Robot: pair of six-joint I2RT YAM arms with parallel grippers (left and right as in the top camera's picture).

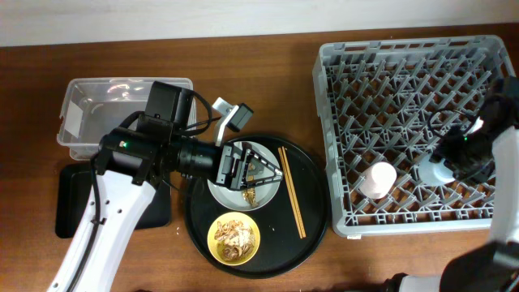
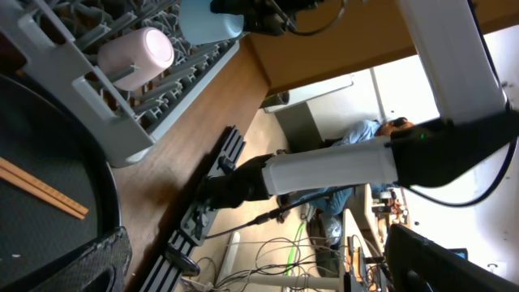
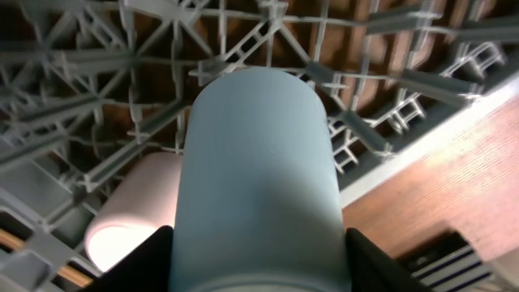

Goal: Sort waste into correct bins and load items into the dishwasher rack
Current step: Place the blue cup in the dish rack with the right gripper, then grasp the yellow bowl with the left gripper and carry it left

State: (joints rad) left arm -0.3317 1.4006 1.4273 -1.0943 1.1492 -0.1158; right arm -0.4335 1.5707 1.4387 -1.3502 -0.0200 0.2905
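Arm on the right is reaching into grey pegged plastic dishwasher rack [image 1: 405, 57], right pincer [image 1: 454, 158] releasing light-blue cup [image 3: 258, 162], cup's long axis pointing away from wrist. Left pincer [image 1: 247, 168]: open and empty.

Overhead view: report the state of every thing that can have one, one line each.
Left gripper: open above the white round plate.
Right gripper: opening around the light-blue cup.
Light-blue cup: being released, inside the grey pegged plastic rack.
Pink cup: in the rack, not held.
White round plate: on the large round black tray, soiled.
Small yellow bowl: holds tan scraps.
Wooden chopsticks: lying on the round tray.
Clear rectangular plastic box: open-topped.
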